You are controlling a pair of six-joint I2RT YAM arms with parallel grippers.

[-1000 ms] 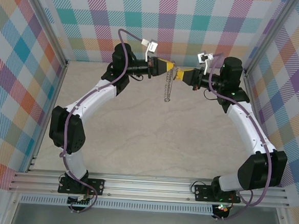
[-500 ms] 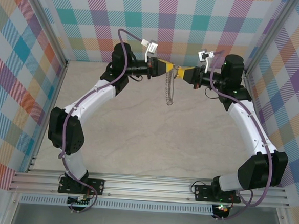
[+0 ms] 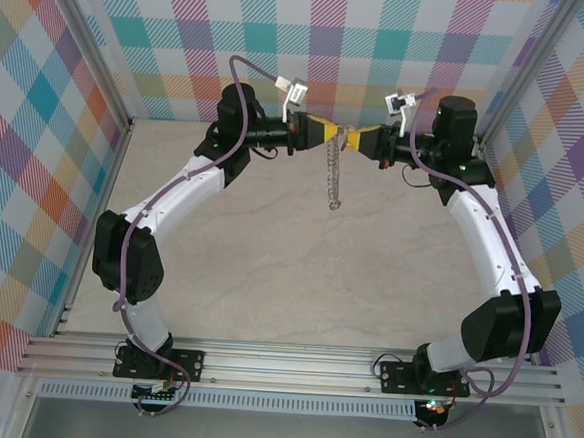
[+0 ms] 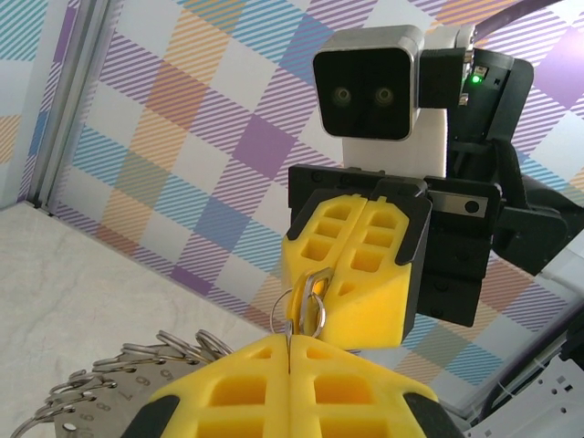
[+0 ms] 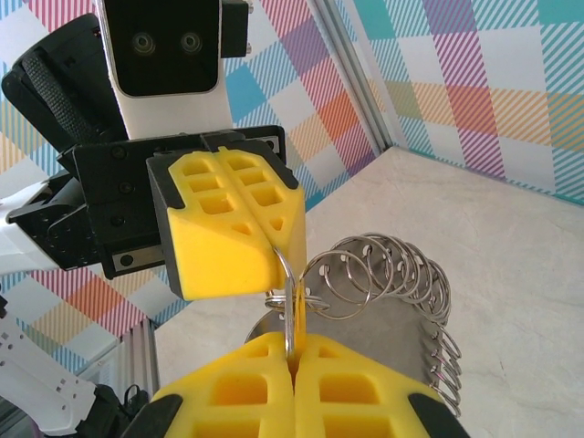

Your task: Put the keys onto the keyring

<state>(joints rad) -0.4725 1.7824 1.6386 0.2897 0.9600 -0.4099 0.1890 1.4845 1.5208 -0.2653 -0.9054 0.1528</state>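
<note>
Keyring point(image 3: 333, 177) hangs at upper centre of the top view, its top wire pinched by left gripper point(image 3: 338, 134) and right gripper point(image 3: 358, 139), both pressed together. Probably light, stiff and slippery: grip that wire, not the dangling plate edged with small rings.

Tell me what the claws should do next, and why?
Probably the right claw should keep hold of the keyring near where the left claw pinches it. Both claws are shut, tip to tip, right at that pinched loop, and the keyring's rest dangles beside.
</note>
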